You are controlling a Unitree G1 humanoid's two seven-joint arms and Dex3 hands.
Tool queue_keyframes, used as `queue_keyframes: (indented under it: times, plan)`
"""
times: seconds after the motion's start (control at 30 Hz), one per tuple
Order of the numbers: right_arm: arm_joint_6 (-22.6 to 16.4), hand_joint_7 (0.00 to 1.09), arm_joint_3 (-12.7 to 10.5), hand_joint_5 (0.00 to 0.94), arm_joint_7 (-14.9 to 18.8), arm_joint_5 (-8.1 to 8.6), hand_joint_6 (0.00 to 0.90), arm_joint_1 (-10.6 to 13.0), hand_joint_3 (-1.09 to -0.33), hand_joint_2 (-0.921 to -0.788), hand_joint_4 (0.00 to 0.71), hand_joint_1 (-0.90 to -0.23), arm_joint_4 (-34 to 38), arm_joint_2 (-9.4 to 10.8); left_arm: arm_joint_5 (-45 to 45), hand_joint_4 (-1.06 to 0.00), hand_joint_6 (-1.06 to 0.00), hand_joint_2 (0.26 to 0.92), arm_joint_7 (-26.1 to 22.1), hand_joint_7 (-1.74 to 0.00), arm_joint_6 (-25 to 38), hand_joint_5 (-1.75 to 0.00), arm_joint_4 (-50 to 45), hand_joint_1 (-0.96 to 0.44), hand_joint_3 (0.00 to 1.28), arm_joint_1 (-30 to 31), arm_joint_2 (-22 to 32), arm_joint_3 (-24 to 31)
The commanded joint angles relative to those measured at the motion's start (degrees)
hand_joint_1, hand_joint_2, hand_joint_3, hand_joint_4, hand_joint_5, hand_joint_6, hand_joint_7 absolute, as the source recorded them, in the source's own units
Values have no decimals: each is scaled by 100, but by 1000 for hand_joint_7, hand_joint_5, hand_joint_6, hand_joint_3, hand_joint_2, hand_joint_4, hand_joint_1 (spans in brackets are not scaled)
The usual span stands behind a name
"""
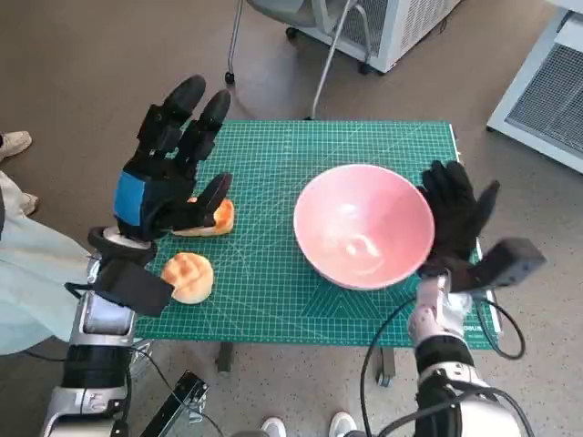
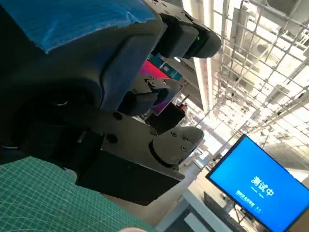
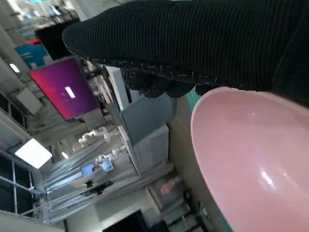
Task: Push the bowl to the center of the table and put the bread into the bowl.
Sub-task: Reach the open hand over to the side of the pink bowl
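Right robot hand (image 1: 458,221): gloved, fingers spread and upright, holding nothing, its palm side against or just beside the outer wall of the pink bowl (image 1: 364,225). Whether it actually touches we cannot tell; the right wrist view only shows the glove close over the rim.

Bowl sits right of the middle of the green cutting mat (image 1: 273,164) covering the bench, near the right edge. We judge the push to be the step in hand. We would keep the palm flat and low on the wall, press sideways toward the mat's middle, and go slowly so the bowl slides rather than tips or spins away.

Left robot hand (image 1: 168,168): released, fingers splayed, raised over the mat's left side, grasping nothing. One bread roll (image 1: 211,218) lies partly under its thumb side; a second bread roll (image 1: 189,276) sits nearer the front edge. Both lie well apart from the bowl, so we would stop the push short of them.

Beyond the bench: a chair's legs (image 1: 273,55) and white cabinets (image 1: 537,82).
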Motion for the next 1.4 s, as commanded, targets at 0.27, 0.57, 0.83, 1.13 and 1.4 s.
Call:
queue_keyframes:
  times: [0.27, 0.57, 0.83, 1.13, 1.4]
  plan:
    - [474, 687, -78, 3, -458, -8, 59, -354, -965, -921, 244, -580, 150, 274, -73, -244, 1, 691, -36, -618, 433, -2, -682, 20, 850, 384, 65, 146]
    - [674, 701, -101, 8, -586, -27, 72, -556, -937, -921, 256, -575, 179, 349, -20, -233, 1, 682, 9, -630, 652, 0, -974, 12, 858, 524, 55, 188]
    - [790, 711, -94, 11, -599, -80, 88, -646, -927, -921, 264, -569, 177, 277, 8, -219, 1, 683, 48, -626, 716, 0, -1096, 8, 853, 594, 46, 212]
    - [591, 702, 216, 18, -720, -513, 77, -622, -916, -921, 283, -543, 104, -5, 29, -217, 1, 665, 90, -622, 671, 0, -998, 23, 889, 587, 53, 220]
    - [-237, 689, 431, 22, -304, -685, 81, -757, -821, -921, 302, -554, -278, -259, -87, -215, 1, 650, -148, -624, 784, 0, -1058, 19, 875, 480, 275, 305]
